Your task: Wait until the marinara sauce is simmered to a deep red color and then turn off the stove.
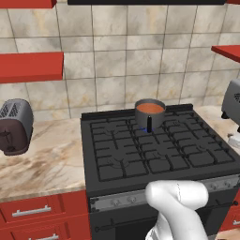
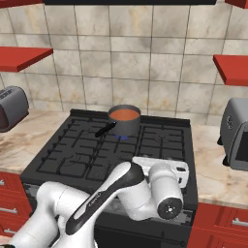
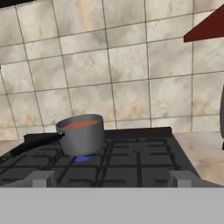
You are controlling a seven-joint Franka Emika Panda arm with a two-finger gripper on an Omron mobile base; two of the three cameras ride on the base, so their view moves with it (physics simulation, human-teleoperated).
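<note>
A small grey saucepan stands on the back middle burner of the black gas stove, its dark handle pointing toward the front. The marinara sauce inside is orange-red; it also shows as the sauce and, edge-on, as the sauce. A blue flame burns under the pan. The grey knob strip runs along the stove's front. My gripper hovers low over the stove's front edge, facing the pan from a distance, open and holding nothing.
A dark toaster sits on the marble counter to the left. A grey toaster stands on the right counter. Red shelves hang on the tiled wall, and red drawers sit below the counter.
</note>
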